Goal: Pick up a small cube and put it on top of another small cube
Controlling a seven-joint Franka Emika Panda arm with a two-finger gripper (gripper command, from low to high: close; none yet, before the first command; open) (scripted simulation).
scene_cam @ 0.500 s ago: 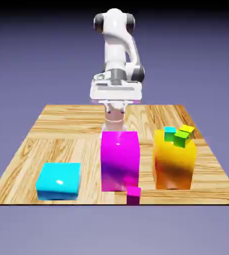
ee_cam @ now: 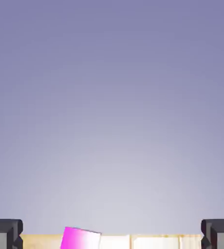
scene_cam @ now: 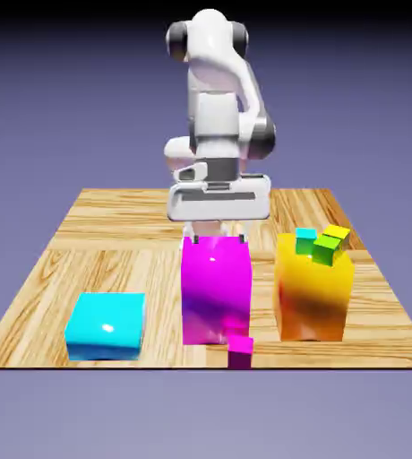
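Arm (scene_cam: pixel 217 130) reaching forward, gripper (scene_cam: pixel 219 238) hanging behind the tall magenta block (scene_cam: pixel 216 291), fingers spread wide, holding nothing

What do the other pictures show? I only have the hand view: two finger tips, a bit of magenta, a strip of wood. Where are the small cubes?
Observer: In the exterior view, three of them, cyan, green and yellow, appear at the top of the orange block.
Operator: And a small magenta one?
Observer: Yes, the small magenta cube is at the table's near edge, in front of the tall magenta block.
Operator: Any other big block?
Observer: A flat cyan block, toward the exterior view's left.
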